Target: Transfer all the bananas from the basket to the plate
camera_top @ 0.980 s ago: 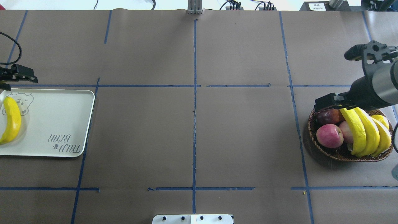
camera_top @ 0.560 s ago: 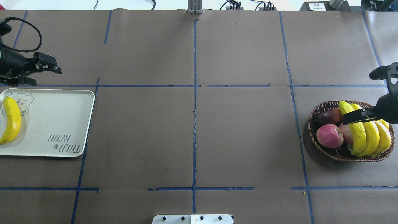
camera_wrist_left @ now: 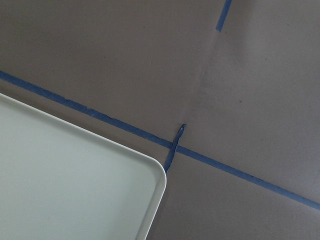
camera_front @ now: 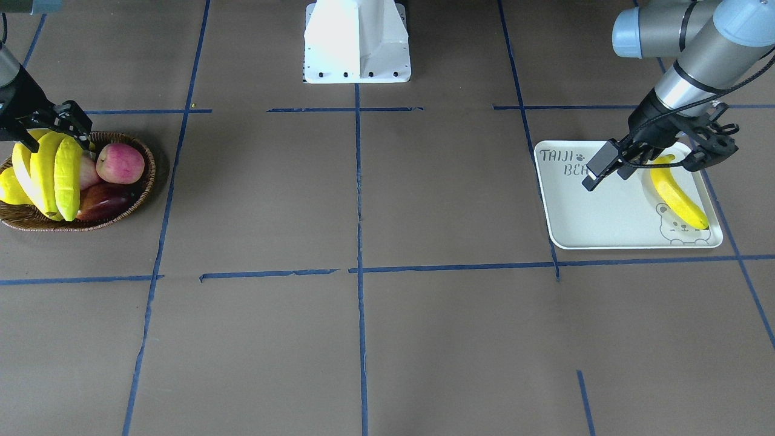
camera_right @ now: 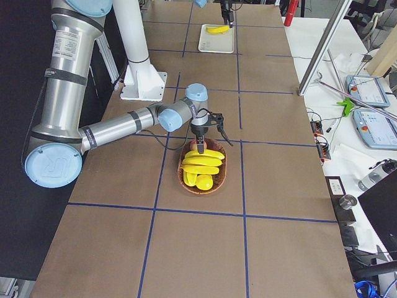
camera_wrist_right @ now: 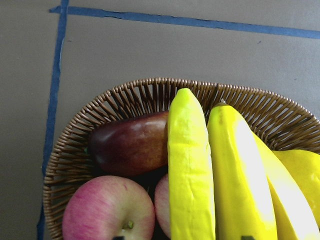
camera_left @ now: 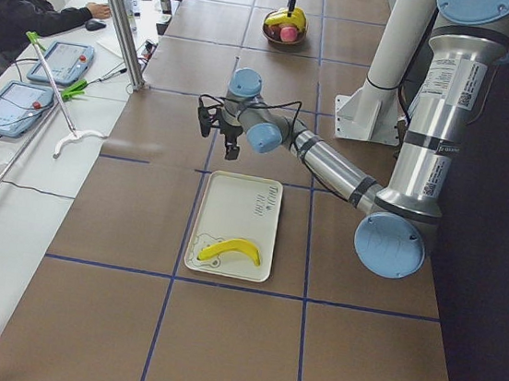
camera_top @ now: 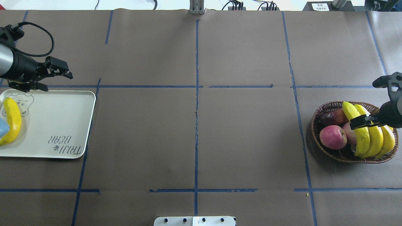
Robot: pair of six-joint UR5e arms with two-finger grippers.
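Quick worry list for this grab. The right end effector (camera_top: 364, 121) hangs spread wide over the basket (camera_top: 315, 125) with nothing in it, lined up across the outermost of three bananas (camera_top: 372, 135). Those three lie packed side by side and touching, leaning on a red apple (camera_top: 333, 137) and a darker fruit (camera_top: 334, 118).

In the wrist view I can barely make out two dark tips at the bottom edge. One looks set to come down on the second banana rather than in the seam between it and the first. If that's right, it could:
- push the neighbour down and jam
- pinch two at once
- squeeze on the curved crown so the skin slides out

Any lift may also drag the next banana over the low rim. It could roll the apple or scoot the light wicker along the desk too.

The plate (camera_top: 56, 113) is at the opposite end, well apart, with one banana (camera_top: 12, 121) already lying at its bear end. That's a long carry, probably needing a hand-off. A grip near one end would let the fruit swing and drop on the way.

The left end effector (camera_top: 59, 82) hovers wide and empty above the plate's far corner. If it waits there, an incoming arm could clip it.
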